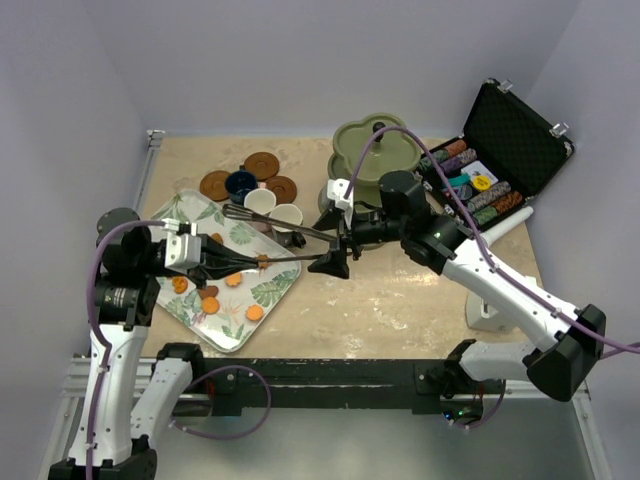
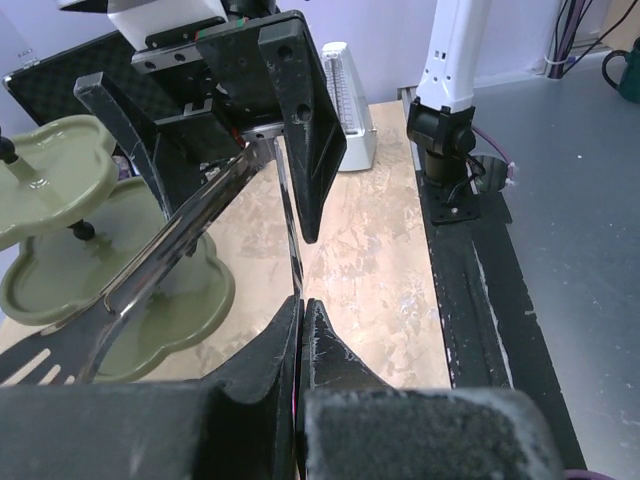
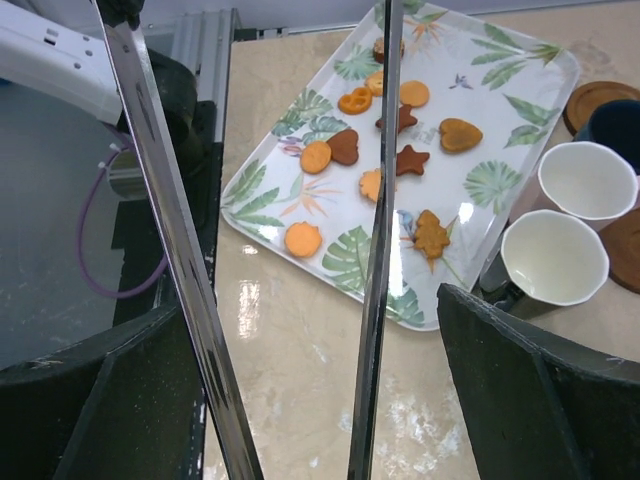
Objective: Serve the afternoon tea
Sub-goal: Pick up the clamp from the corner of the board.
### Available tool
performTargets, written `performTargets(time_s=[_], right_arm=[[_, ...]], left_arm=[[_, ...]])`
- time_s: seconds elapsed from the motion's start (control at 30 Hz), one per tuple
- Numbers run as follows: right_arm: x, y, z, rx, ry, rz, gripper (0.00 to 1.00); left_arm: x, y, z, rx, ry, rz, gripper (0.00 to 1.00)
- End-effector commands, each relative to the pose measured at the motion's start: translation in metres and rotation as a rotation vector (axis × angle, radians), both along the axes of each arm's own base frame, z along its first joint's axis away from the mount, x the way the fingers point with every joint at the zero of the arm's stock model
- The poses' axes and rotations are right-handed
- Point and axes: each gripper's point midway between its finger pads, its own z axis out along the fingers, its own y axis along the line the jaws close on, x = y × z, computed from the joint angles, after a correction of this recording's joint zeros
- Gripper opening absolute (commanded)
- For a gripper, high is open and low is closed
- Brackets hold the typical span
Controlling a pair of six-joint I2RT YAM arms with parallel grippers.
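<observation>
Metal tongs (image 1: pixel 290 234) span between my two grippers above the table. My left gripper (image 1: pixel 260 262) is shut on one tong arm; in the left wrist view (image 2: pixel 302 300) the thin blade runs out from between its closed fingertips. My right gripper (image 1: pixel 340 246) is open, with both tong arms (image 3: pixel 375 250) passing between its spread fingers (image 3: pixel 500 360). Orange and brown biscuits (image 3: pixel 400 160) lie on the leaf-patterned tray (image 1: pixel 275 290). Two cream cups (image 3: pixel 587 178) and a navy cup (image 1: pixel 240 183) stand by the brown saucers (image 1: pixel 262 165). The olive stand (image 1: pixel 368 150) is behind.
The open black case of poker chips (image 1: pixel 490 170) sits at the back right. A white block (image 1: pixel 490 305) stands on the table near the right arm. Bare table (image 1: pixel 380 300) lies in front of the stand, to the right of the tray.
</observation>
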Motion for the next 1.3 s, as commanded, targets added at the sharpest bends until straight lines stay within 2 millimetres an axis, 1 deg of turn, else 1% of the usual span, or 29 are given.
performTargets(time_s=[0.0, 0.17, 0.23, 0.3, 0.33, 0.43, 0.47, 0.53, 0.6, 0.63, 0.7, 0.77, 1.0, 1.07, 1.1, 1.17, 1.27], right_arm=[[-0.009, 0.005, 0.017, 0.035, -0.029, 0.081, 0.96], [-0.008, 0.003, 0.026, 0.066, -0.054, 0.056, 0.91], [-0.007, 0.002, 0.028, 0.072, -0.063, 0.042, 0.85], [-0.006, 0.0, 0.029, 0.073, -0.066, 0.023, 0.74], [-0.005, -0.001, 0.03, 0.078, -0.069, 0.014, 0.7], [-0.004, -0.002, 0.032, 0.084, -0.072, -0.006, 0.63], [0.0, -0.003, 0.033, 0.087, -0.073, -0.032, 0.61], [0.004, -0.005, 0.033, 0.094, -0.08, -0.071, 0.61], [0.005, -0.008, 0.036, 0.102, -0.092, -0.093, 0.68], [0.004, -0.007, 0.036, 0.104, -0.091, -0.089, 0.69], [0.001, -0.006, 0.034, 0.101, -0.087, -0.077, 0.73], [0.0, -0.004, 0.027, 0.086, -0.073, -0.075, 0.76], [-0.004, 0.004, 0.016, 0.061, -0.059, -0.053, 0.77], [-0.005, 0.006, 0.014, 0.059, -0.061, -0.052, 0.75], [-0.004, 0.006, 0.013, 0.057, -0.058, -0.056, 0.71], [-0.003, 0.006, 0.016, 0.063, -0.065, -0.062, 0.61], [-0.001, 0.004, 0.02, 0.074, -0.079, -0.079, 0.55]], left_arm=[[-0.04, -0.002, 0.016, -0.029, -0.07, -0.234, 0.0], [-0.032, -0.003, 0.014, -0.033, -0.048, -0.233, 0.0], [-0.029, -0.003, 0.014, -0.035, -0.042, -0.232, 0.0], [-0.026, -0.003, 0.016, -0.038, -0.036, -0.23, 0.0], [-0.024, -0.003, 0.016, -0.04, -0.028, -0.231, 0.0], [-0.019, -0.003, 0.02, -0.047, -0.016, -0.228, 0.0], [-0.016, -0.004, 0.021, -0.051, -0.012, -0.229, 0.0], [-0.01, -0.004, 0.024, -0.06, -0.012, -0.224, 0.0], [-0.007, -0.005, 0.026, -0.067, -0.003, -0.221, 0.0], [-0.004, -0.005, 0.026, -0.07, 0.005, -0.221, 0.0], [-0.001, -0.005, 0.026, -0.074, 0.01, -0.221, 0.0], [0.001, -0.005, 0.027, -0.079, 0.017, -0.217, 0.0], [0.004, -0.005, 0.027, -0.081, 0.025, -0.216, 0.0], [0.004, -0.006, 0.028, -0.083, 0.028, -0.217, 0.0], [0.005, -0.005, 0.028, -0.083, 0.028, -0.213, 0.0], [0.007, -0.006, 0.027, -0.083, 0.028, -0.212, 0.0], [0.008, -0.006, 0.026, -0.085, 0.031, -0.213, 0.0]])
